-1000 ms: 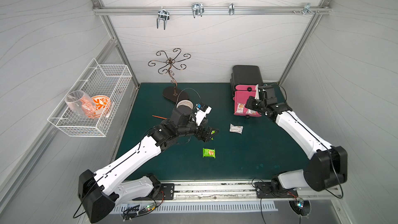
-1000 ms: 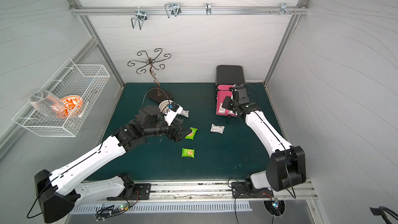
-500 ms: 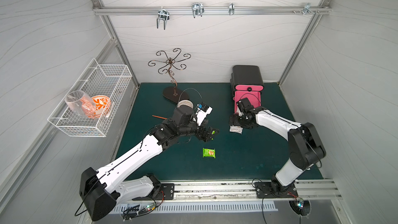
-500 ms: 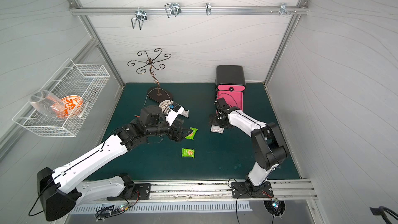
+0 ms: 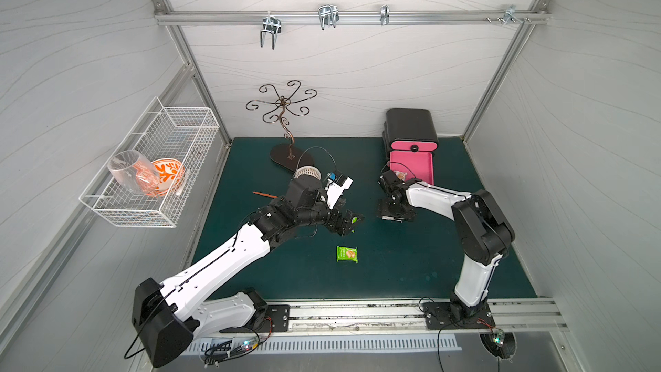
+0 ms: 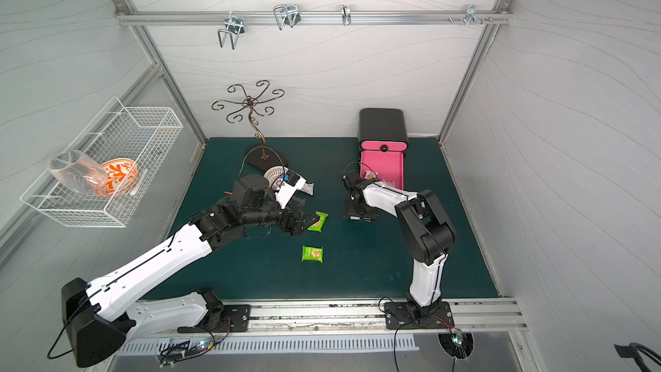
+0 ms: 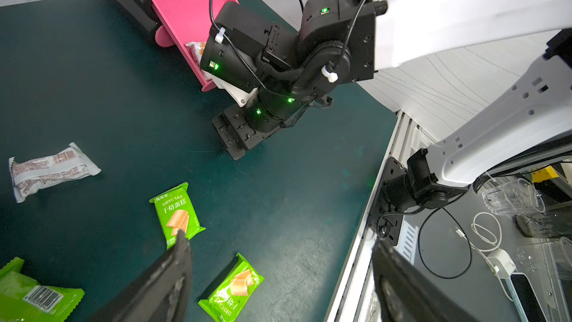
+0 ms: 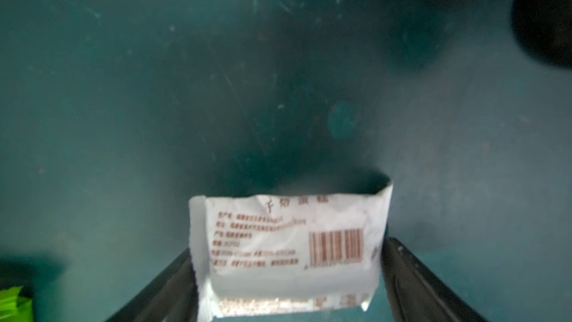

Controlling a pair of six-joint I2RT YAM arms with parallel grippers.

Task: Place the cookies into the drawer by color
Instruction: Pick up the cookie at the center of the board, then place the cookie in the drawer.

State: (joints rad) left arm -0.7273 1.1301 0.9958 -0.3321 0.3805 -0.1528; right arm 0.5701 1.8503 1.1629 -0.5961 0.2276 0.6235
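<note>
The drawer (image 5: 412, 169) is a hot-pink tray pulled out of a black chest (image 5: 409, 126), with wrapped cookies (image 5: 400, 175) at its front. My right gripper (image 8: 288, 246) points down at the mat in front of it. Its fingers (image 8: 402, 261) stand apart on either side of a white cookie packet (image 8: 288, 243) lying on the mat. My left gripper (image 7: 284, 255) hangs open and empty above green packets (image 7: 178, 215) (image 7: 232, 286). One green packet (image 5: 347, 254) lies nearer the front rail. Another white packet (image 6: 307, 188) lies by the left wrist.
A white wire basket (image 5: 150, 169) on the left wall holds a glass and an orange bowl. A curly metal stand (image 5: 282, 116) rises at the back. A white ribbed object (image 5: 305, 172) and a brown stick (image 5: 264, 195) lie near the left arm.
My right arm swung from the open drawer down to the mat and now straddles the white packet with its fingers apart. The left arm has barely moved.
</note>
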